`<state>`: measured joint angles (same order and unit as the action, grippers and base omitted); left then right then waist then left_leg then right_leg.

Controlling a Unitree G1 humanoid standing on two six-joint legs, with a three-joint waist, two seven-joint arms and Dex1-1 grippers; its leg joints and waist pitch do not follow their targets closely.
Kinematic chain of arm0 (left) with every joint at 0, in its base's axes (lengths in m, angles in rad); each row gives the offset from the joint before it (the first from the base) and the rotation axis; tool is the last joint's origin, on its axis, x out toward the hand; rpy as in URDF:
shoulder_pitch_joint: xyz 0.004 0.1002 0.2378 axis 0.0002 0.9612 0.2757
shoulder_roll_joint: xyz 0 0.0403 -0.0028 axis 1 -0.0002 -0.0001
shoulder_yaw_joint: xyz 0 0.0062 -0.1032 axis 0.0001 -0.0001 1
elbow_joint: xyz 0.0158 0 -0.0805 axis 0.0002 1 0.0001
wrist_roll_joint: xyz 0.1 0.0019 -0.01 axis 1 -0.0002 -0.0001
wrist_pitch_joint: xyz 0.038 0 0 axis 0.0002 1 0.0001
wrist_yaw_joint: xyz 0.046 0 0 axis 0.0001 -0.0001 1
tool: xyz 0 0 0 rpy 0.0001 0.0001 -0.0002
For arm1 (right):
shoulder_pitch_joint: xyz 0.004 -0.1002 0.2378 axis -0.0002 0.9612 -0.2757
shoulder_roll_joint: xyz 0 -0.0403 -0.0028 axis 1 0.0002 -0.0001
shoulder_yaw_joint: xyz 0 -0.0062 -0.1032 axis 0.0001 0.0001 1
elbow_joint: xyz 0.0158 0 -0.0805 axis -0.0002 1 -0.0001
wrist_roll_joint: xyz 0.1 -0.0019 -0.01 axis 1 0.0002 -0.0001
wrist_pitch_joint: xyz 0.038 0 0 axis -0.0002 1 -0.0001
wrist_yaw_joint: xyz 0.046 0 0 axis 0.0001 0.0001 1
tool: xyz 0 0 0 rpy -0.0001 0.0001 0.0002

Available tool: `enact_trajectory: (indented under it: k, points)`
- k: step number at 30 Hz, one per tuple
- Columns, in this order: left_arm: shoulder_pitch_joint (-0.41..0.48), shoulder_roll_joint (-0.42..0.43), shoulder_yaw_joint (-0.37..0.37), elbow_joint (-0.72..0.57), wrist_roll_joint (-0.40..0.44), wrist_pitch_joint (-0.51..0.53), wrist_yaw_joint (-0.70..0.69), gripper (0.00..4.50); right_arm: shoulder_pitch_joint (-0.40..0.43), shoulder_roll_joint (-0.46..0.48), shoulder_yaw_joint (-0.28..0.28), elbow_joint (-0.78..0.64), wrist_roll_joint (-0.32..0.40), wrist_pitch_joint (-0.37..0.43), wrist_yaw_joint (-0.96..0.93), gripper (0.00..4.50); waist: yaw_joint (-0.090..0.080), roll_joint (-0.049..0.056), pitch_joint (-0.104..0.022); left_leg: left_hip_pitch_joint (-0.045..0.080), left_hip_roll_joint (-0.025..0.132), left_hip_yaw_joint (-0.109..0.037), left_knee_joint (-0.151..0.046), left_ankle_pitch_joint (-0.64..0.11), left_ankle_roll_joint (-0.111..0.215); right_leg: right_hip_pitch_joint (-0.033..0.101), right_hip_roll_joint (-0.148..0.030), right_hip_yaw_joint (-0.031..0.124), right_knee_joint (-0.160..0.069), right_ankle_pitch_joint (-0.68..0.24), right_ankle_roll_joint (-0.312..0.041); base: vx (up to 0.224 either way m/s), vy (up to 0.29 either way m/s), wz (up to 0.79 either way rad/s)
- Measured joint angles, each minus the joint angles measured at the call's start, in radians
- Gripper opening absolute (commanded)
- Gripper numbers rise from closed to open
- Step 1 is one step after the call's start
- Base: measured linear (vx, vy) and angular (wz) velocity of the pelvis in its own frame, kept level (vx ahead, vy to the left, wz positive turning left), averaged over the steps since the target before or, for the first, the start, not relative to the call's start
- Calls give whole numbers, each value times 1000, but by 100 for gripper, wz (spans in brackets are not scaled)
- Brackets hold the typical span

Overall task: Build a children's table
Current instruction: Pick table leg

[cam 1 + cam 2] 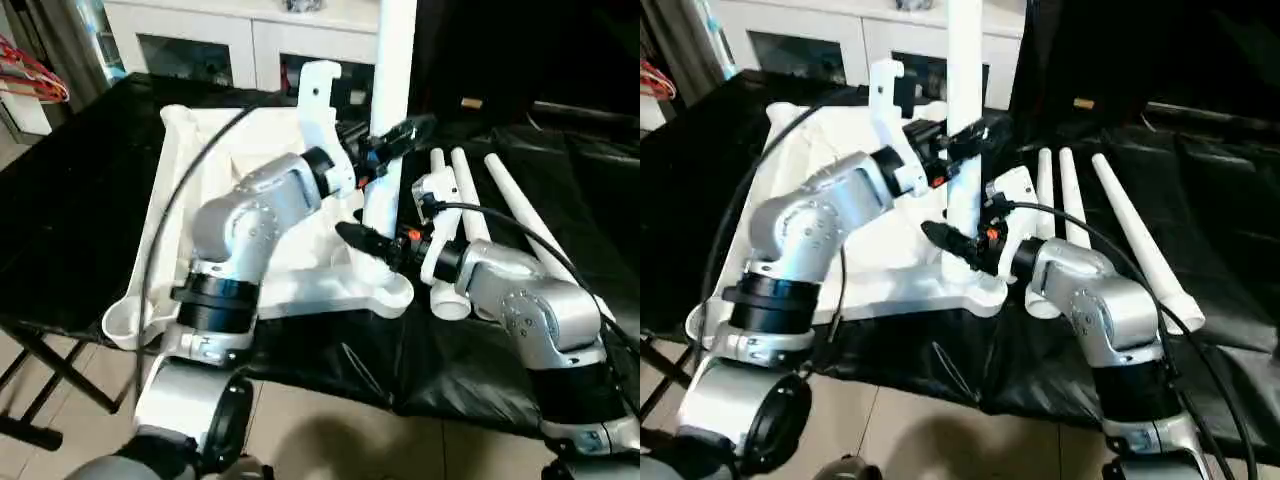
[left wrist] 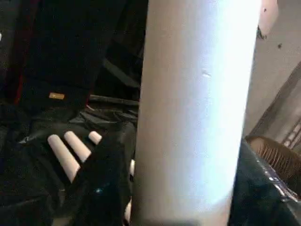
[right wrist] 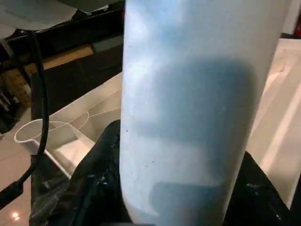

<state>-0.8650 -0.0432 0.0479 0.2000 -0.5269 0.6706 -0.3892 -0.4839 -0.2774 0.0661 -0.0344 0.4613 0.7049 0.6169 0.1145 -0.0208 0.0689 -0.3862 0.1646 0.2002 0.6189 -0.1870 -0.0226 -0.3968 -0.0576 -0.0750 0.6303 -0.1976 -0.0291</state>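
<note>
The white tabletop point(image 1: 172, 190) lies upside down on a black-covered surface, ribs and corner sockets facing up. One white leg point(image 1: 393, 60) stands upright in its near right corner socket point(image 1: 392, 292). My left gripper point(image 1: 385, 150) is shut on this leg partway up, and a black finger point(image 2: 106, 183) lies against the tube point(image 2: 193, 117). Lower down, just above the socket, my right gripper point(image 1: 375, 242) is also shut on it, the tube point(image 3: 188, 117) sitting between its dark fingers point(image 3: 101, 188). Three more legs point(image 1: 1135, 245) lie side by side on the cloth to the right.
A white cabinet point(image 1: 200, 40) with glass-fronted doors stands behind the work surface. An open corner socket point(image 1: 125, 318) of the tabletop hangs near the front left edge. Black cloth point(image 1: 80, 200) covers the surface on both sides. A black cable point(image 1: 175, 200) loops over my left arm.
</note>
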Motion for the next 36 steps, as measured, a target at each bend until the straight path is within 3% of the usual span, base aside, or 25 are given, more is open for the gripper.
enact_trajectory:
  k: [3,4,7,8,11,18,24,34,36]
  points:
    - [0,1,-5,-9,8,-1,0,212,-2,2,0,0,-1,0,-3,194,-1,0,0,0,0,0,0,0,0,0,0,0,0,0,0,0,0,0]
    - [0,0,-5,-10,8,-1,0,194,-2,4,-2,0,0,1,-3,264,-1,-1,0,0,0,0,0,0,0,0,0,0,0,0,0,0,0,0]
    - [0,12,9,-3,9,-3,3,193,-3,0,-3,-2,10,2,17,266,-3,-1,0,0,0,0,0,0,0,0,0,0,0,0,0,0,0,0]
    - [0,26,14,4,11,-3,-1,187,-4,-7,-3,-2,17,2,31,291,-3,-1,1,0,0,0,0,0,0,0,0,0,0,0,0,0,0,0]
    - [0,55,8,6,12,-2,-33,184,-7,-32,-6,-3,39,8,71,309,-1,-1,1,-1,0,0,0,0,1,0,0,0,0,0,0,0,0,0]
    - [0,96,-31,4,-6,25,-166,184,-17,-157,-9,-27,91,59,230,311,9,-2,1,-1,0,0,0,0,2,0,0,0,-1,0,0,0,0,0]
    - [4,94,-68,-29,-39,56,-227,184,-17,-167,-9,-27,112,72,284,311,10,-2,1,-1,0,0,0,0,2,0,0,0,0,0,0,0,0,0]
    - [30,105,-68,-70,-85,94,-284,184,-31,-172,-9,-2,158,119,352,311,11,-2,1,-1,0,0,0,3,6,-1,0,0,0,0,0,0,0,0]
    - [30,108,-68,-76,-88,97,-287,184,-31,-177,-8,-2,158,120,352,277,12,-2,1,-1,0,0,0,3,6,0,0,0,0,0,0,0,0,0]
